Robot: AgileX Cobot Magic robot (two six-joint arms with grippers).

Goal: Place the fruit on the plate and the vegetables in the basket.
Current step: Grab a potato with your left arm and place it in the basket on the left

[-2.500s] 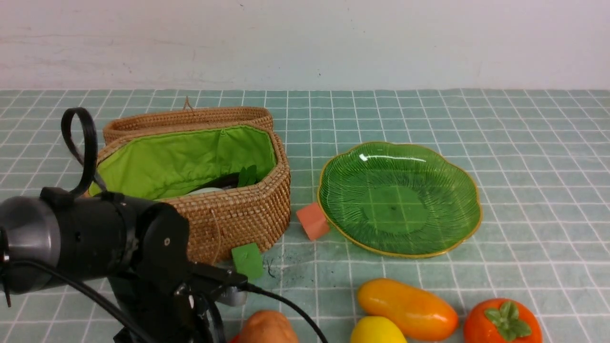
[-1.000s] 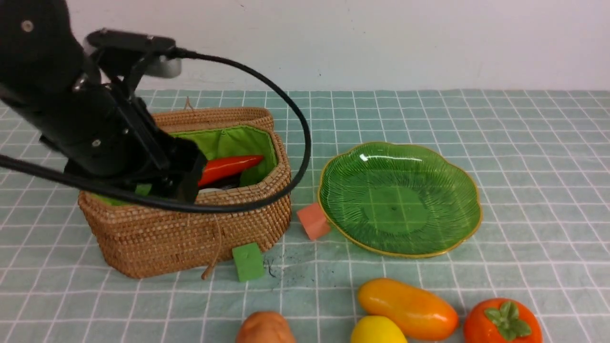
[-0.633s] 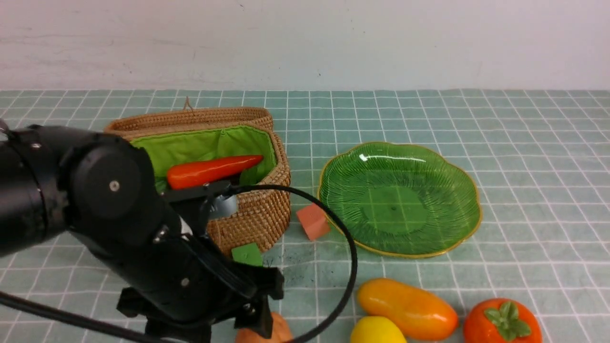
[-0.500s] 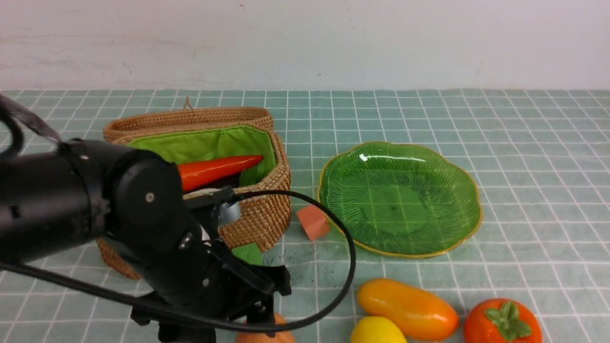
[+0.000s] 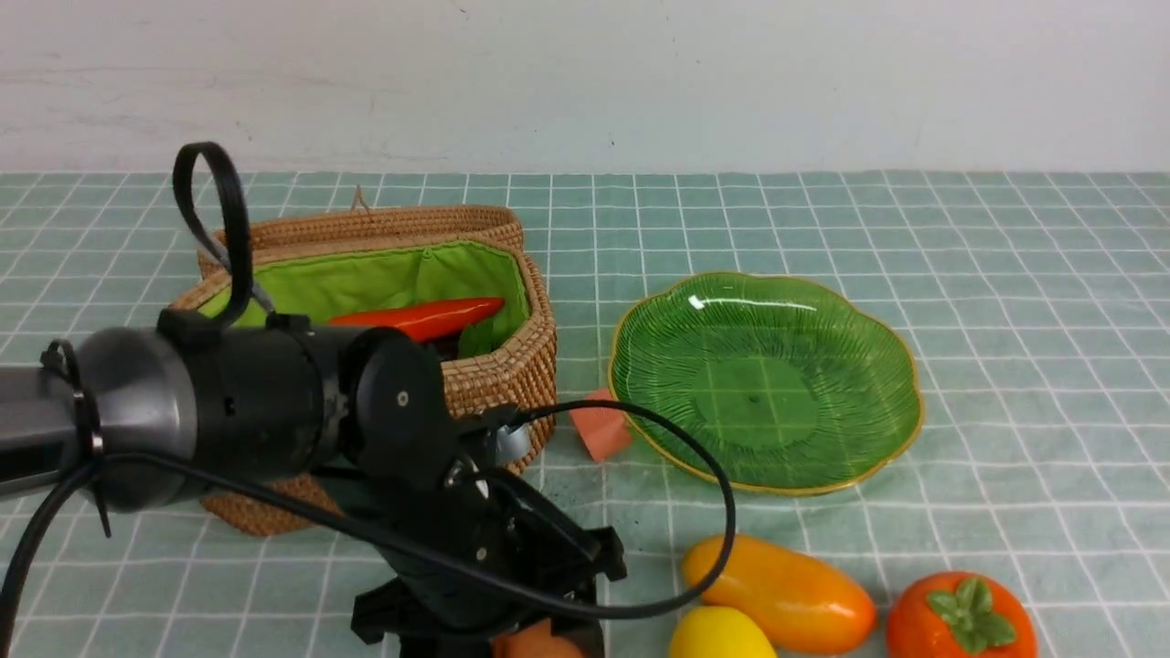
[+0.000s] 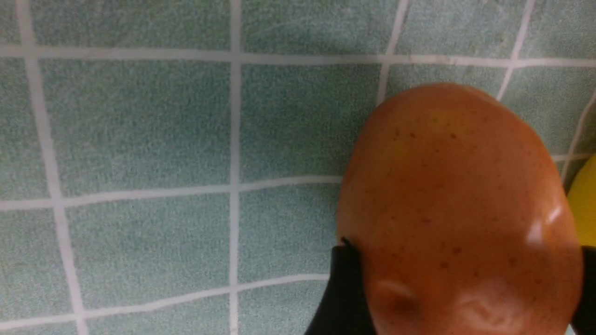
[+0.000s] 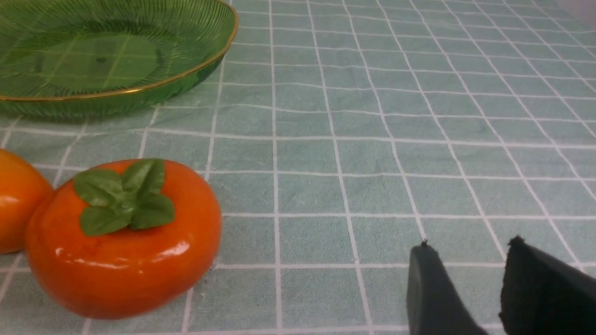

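Observation:
The brown potato (image 5: 539,644) (image 6: 456,195) lies on the cloth at the front edge. My left gripper (image 6: 461,251) is down over it, open, with a black finger (image 6: 342,288) close on each side. A red-orange carrot (image 5: 420,317) lies in the green-lined wicker basket (image 5: 494,384). The green glass plate (image 5: 763,384) (image 7: 107,60) has nothing on it. Mango (image 5: 777,594) (image 7: 16,204), lemon (image 5: 717,635) (image 6: 586,200) and persimmon (image 5: 960,621) (image 7: 123,242) lie in front of the plate. My right gripper (image 7: 469,242) hovers open to the right of the persimmon, holding nothing.
A small salmon cube (image 5: 600,425) leans between the basket and the plate's rim. My left arm (image 5: 228,420) reaches across in front of the basket and hides its front wall. The lemon lies right beside the potato. A white wall closes the far side.
My left arm has come away from over the basket, leaving the carrot inside, and has dropped to the front edge. Its fingers now straddle the potato. The right arm has not moved.

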